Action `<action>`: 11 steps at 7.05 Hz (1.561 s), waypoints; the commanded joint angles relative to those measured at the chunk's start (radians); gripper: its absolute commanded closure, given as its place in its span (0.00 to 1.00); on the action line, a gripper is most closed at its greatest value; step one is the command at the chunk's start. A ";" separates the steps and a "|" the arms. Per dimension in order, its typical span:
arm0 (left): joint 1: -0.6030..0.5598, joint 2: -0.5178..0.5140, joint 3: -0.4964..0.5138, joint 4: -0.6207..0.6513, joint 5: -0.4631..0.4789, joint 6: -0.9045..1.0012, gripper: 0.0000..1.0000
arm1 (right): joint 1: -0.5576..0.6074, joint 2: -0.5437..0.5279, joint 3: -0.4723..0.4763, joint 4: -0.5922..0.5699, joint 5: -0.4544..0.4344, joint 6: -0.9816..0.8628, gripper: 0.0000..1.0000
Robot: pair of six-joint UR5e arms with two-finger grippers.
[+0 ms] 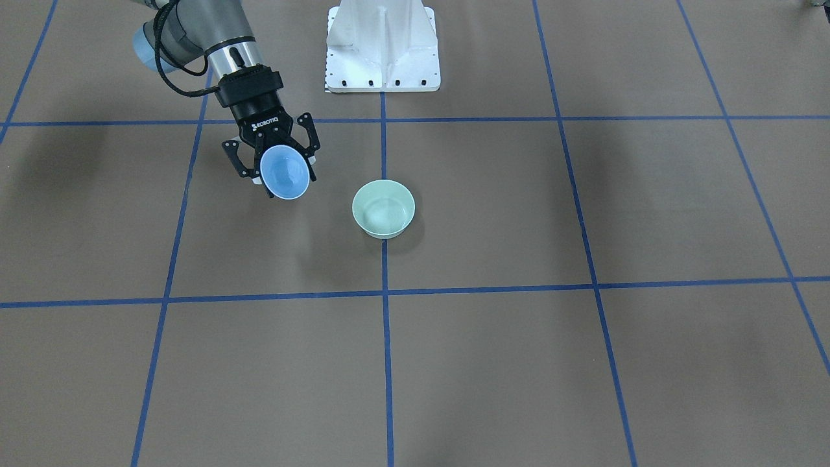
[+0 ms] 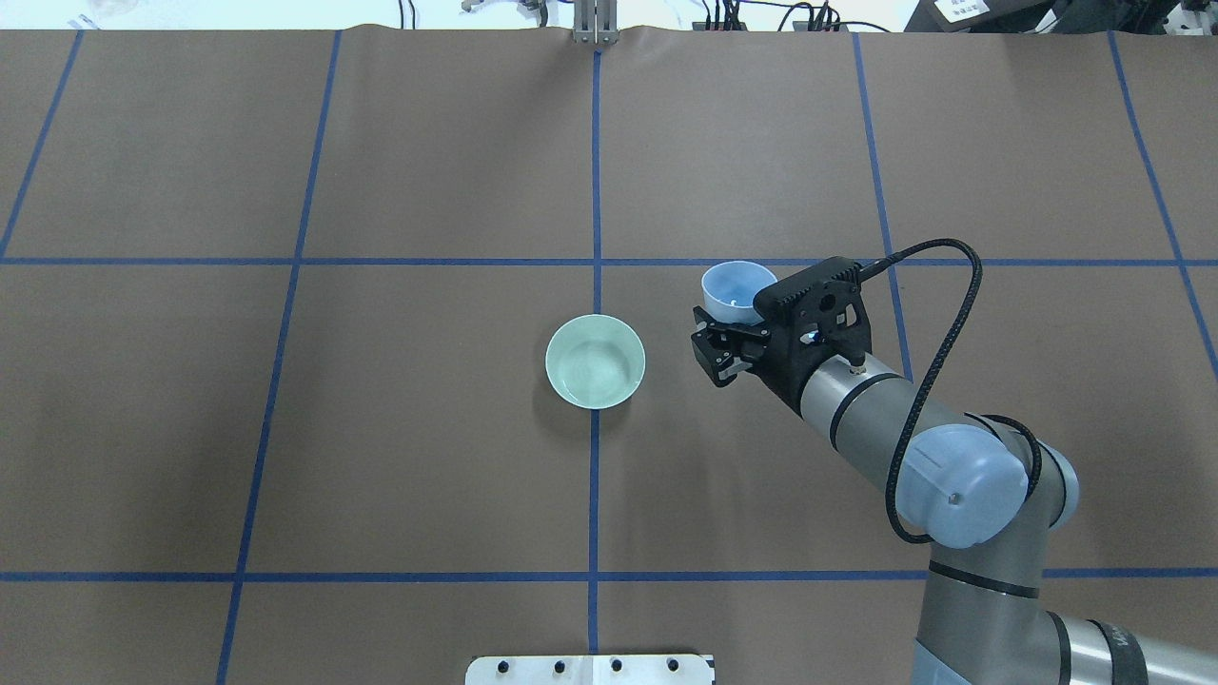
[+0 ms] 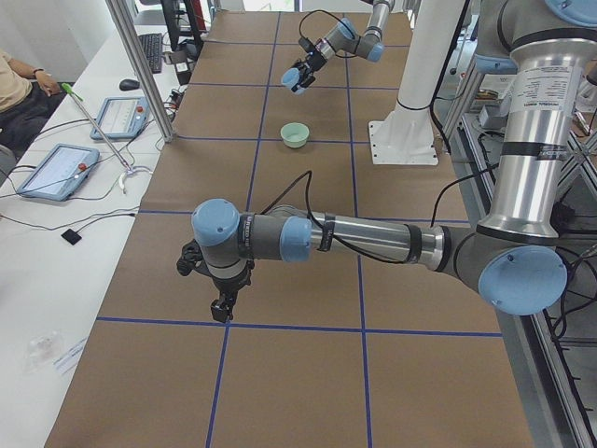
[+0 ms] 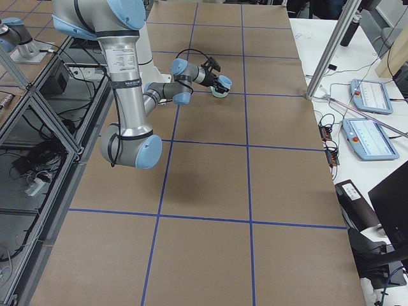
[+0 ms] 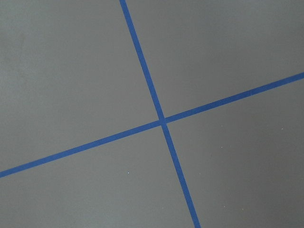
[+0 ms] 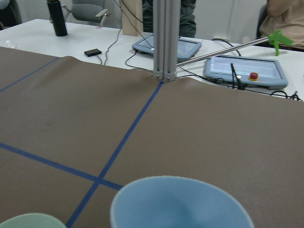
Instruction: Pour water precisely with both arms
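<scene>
My right gripper point(image 1: 283, 167) is shut on a light-blue bowl point(image 1: 285, 176), held above the table and tilted, its mouth facing away from the robot. In the overhead view the blue bowl point(image 2: 735, 285) peeks out beyond the right gripper point(image 2: 735, 328). A pale-green bowl point(image 1: 383, 207) point(image 2: 596, 362) stands on the table's centre tape line, a short way from the blue one. No stream of water shows; the green bowl's inside has a faint glinting ring. The left gripper point(image 3: 222, 308) hangs point-down far along the table, seen only from the side, so I cannot tell its state.
The white bolted pedestal point(image 1: 382, 52) stands at the robot's side of the table. Blue tape lines point(image 5: 161, 121) grid the brown surface. Beyond the far edge are an aluminium post point(image 6: 164, 38), tablets point(image 6: 244, 71) and a seated person point(image 3: 19, 84).
</scene>
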 commanded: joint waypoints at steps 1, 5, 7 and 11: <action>-0.045 0.023 -0.010 -0.008 -0.035 -0.095 0.00 | 0.003 0.004 0.002 0.045 0.183 -0.056 1.00; -0.059 0.055 -0.019 -0.010 -0.039 -0.106 0.00 | 0.047 0.042 0.001 -0.026 0.405 -0.144 1.00; -0.059 0.068 -0.039 -0.008 -0.039 -0.106 0.00 | 0.049 0.140 0.001 -0.198 0.413 -0.145 1.00; -0.059 0.068 -0.039 -0.007 -0.060 -0.109 0.00 | 0.095 0.266 -0.001 -0.513 0.462 -0.149 1.00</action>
